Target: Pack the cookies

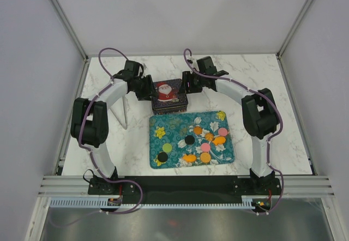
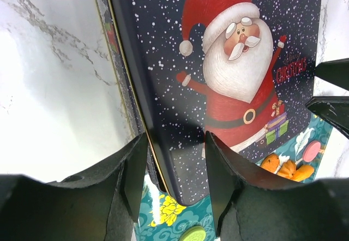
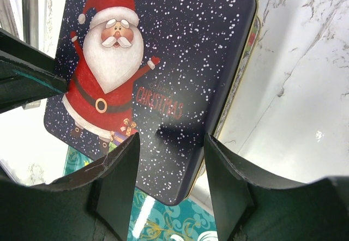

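Tin (image 1: pixel 169 96) stands on the bench (image 1: pixel 262 83) against the far edge of the tray (image 1: pixel 163 124), Santa lid on. Cookies (image 1: pixel 206 142) lie loose on the tray, mostly on its right half; none packed. Left pincer (image 2: pixel 175 143) is at the tin's left side and right pincer (image 3: pixel 172 140) at its right. Both are spread and hold nothing, with lid showing between the fingers. Cannot tell whether the tips touch it. Step in hand, as judged: get the lid off. Take the lid rim only, not the base wall. One pincer could steady the base while the other lifts. Raise it level so the base is not dragged into the tray and the cookies scattered. Park the lid on bare bench away from the tray.
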Tool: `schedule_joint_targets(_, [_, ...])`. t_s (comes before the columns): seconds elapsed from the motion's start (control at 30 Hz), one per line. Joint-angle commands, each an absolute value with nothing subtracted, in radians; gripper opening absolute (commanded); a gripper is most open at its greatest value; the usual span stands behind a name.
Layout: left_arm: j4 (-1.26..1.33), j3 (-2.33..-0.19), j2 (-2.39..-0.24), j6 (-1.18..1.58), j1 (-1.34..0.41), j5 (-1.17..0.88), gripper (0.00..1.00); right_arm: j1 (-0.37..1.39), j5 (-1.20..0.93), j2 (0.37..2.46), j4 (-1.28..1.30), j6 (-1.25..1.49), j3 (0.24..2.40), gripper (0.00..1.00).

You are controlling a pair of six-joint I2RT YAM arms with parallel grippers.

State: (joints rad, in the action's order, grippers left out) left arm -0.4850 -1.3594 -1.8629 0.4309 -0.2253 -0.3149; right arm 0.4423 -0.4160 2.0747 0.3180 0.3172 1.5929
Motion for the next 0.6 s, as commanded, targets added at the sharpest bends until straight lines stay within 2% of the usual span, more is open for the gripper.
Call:
schedule_joint_targets(0.0, [-0.477,-1.356,-1.810,0.394,-0.238,-0.308,0.53,0.449,-0.422,2.008,0.284,0.305,1.571,0.59])
schedule_joint_targets(0.57, [-0.523,-1.348,-1.828,0.388,-0.238,-0.249,0.52,0.439,-0.393,1.997,0.284,0.311,1.565,0.65])
